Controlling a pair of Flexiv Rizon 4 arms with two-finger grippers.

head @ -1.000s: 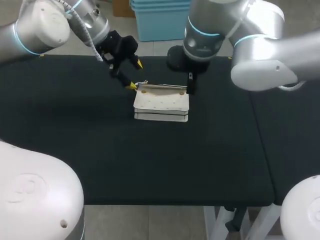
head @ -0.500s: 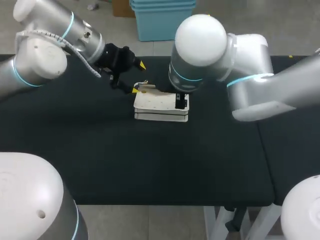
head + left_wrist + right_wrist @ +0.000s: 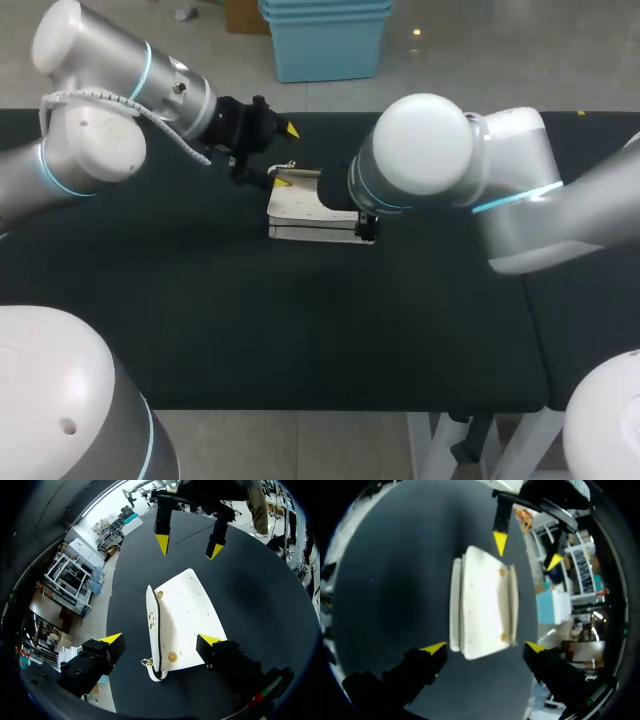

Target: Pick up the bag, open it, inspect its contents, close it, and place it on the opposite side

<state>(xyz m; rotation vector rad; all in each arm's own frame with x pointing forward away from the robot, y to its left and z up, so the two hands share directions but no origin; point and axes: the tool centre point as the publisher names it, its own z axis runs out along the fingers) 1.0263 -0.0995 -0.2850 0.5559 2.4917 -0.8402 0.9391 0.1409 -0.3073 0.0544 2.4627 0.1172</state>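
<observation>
The left gripper [image 3: 161,639] and right gripper [image 3: 486,646] both gape wide, empty, astride the white bag [image 3: 187,615]; closing unevenly could shove it aside or clash fingers.

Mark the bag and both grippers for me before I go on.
bag [image 3: 305,205]: head view, on its white top face.
left gripper [image 3: 284,155]: head view, midway between its yellow tips.
right gripper [image 3: 485,647]: right wrist view, midway between its yellow tips.
</observation>
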